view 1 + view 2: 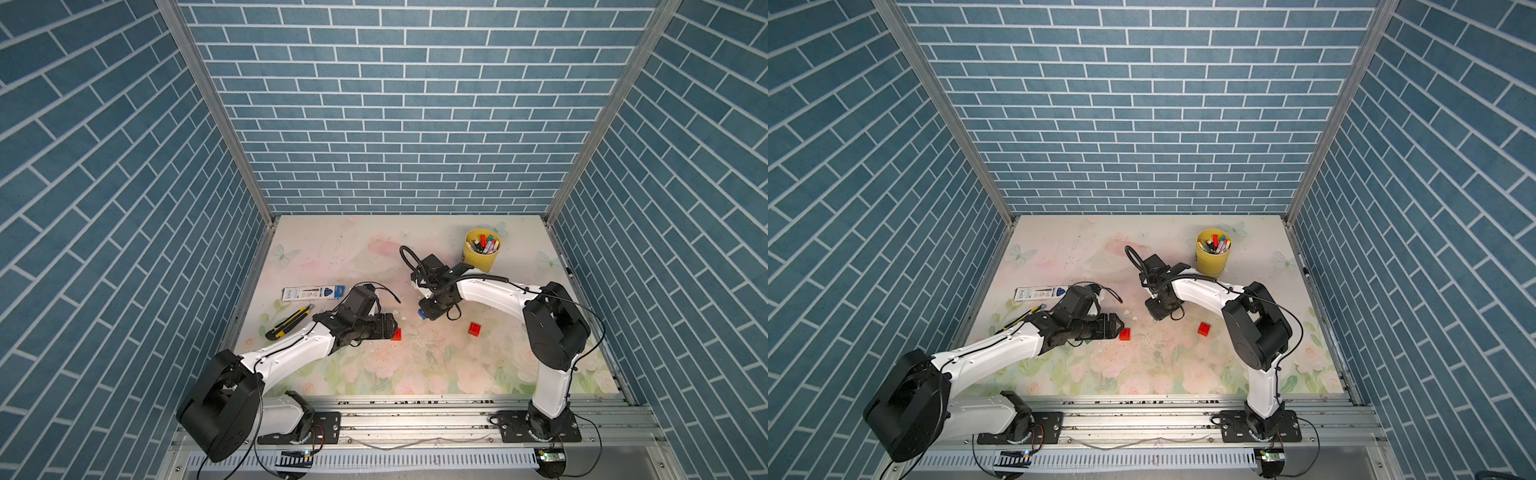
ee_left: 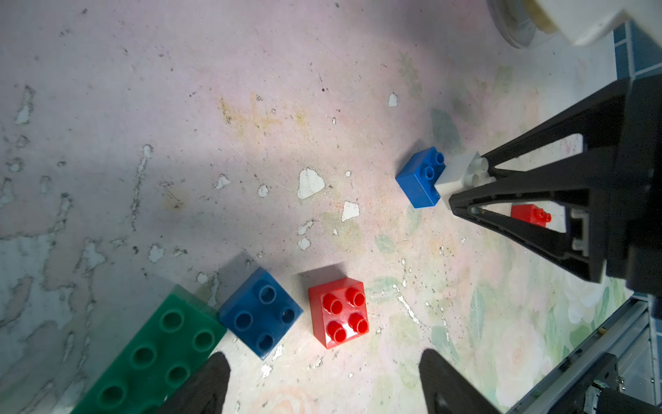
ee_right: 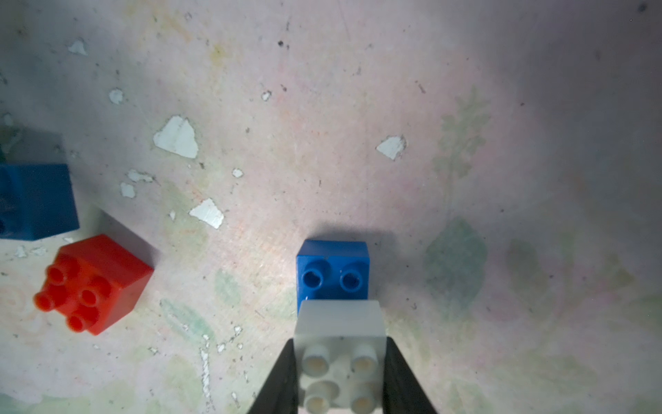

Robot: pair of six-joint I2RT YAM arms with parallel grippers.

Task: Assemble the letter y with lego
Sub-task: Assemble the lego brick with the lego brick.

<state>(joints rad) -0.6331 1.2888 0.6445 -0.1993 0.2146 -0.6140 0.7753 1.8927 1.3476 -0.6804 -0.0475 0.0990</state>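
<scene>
Lego [image 1: 1204, 329] lies loose about the middle of the worktop [image 1: 353, 257] in both top views, not yet joined into a letter y. A lone red brick [image 1: 476, 329] sits toward the right edge. A second red brick [image 1: 397, 334] lies just at the tip of the left gripper [image 1: 390, 328]. A blue brick [image 1: 421, 313] peeks out beside the right gripper [image 1: 432, 311], which points down at the worktop. A yellow cup [image 1: 481, 253] of marker pens [image 1: 484, 243] stands near the far right corner. A utility knife [image 1: 289, 322] and a flat blue-and-white packet [image 1: 313, 292] lie by the left edge. In the left wrist view the left gripper's fingers [image 2: 211, 380] stand wide apart with nothing between them. Ahead of them, studs up, lie the second red brick [image 2: 338, 312], a darker blue brick [image 2: 261, 313] just beside it, and a long green brick [image 2: 154, 358] close against that one. Farther off, the right gripper [image 2: 467, 182] clamps a white brick [image 2: 460, 172] that meets the blue brick [image 2: 421, 177]. In the right wrist view the right gripper's fingers [image 3: 283, 376] press both sides of the white brick [image 3: 340, 344]. It covers half of the blue brick [image 3: 331, 269], leaving two studs showing; whether it is seated or just above, I cannot tell. The second red brick [image 3: 93, 286] and the darker blue brick [image 3: 36, 200] lie well apart from this pair.
</scene>
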